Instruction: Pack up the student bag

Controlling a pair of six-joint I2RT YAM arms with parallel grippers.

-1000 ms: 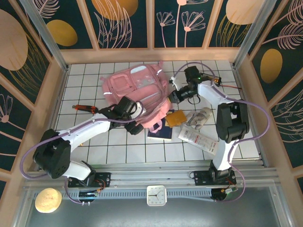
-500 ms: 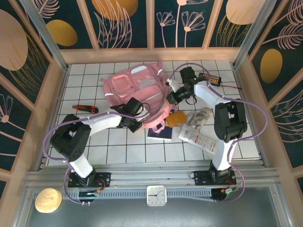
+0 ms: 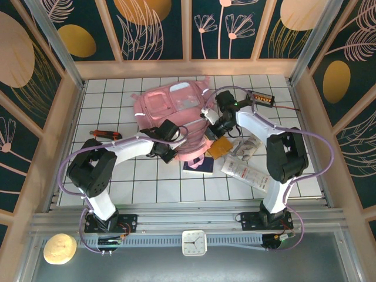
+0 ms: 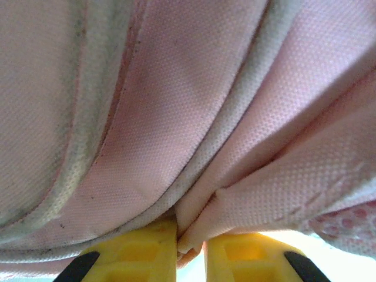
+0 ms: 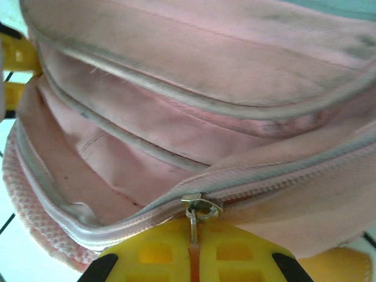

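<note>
Lying at the far middle of the white-tiled desk [image 3: 147,182], the pink student bag [image 3: 170,104] sits between two robot arms, its clearish front panel turned upward and its lower edge toward the arms' bases.

The left claw [image 4: 191,249] meets the bag at its near left edge. Its yellow fingers [image 4: 132,255] are drawn almost together and pinch a fold of the pink fabric, with grey piping curving away above them.

The right claw [image 5: 191,258] comes in at the bag's near right corner and is closed tight on the zip pull [image 5: 198,207], whose tab runs down into the narrow slit between the fingers. Above the pull, the zip gapes to the left and shows a pink lining.

Beside that corner lies a flat orange-yellow item [image 3: 218,147], touching or nearly touching the bag. A dark blue book [image 3: 198,167] lies just nearer, its far edge tucked under the fabric. White packets [image 3: 245,172] lie to the right of the book, and a red-handled tool [image 3: 106,134] rests well apart on the left.

From above, both wrists cover the fingertips and the bag's near edge, so the grips themselves are hidden there. In the wrist views the fingers are cut off by the lower edge of the picture. Whether anything lies inside the bag cannot be told, and the print on the packets is too small to read.
</note>
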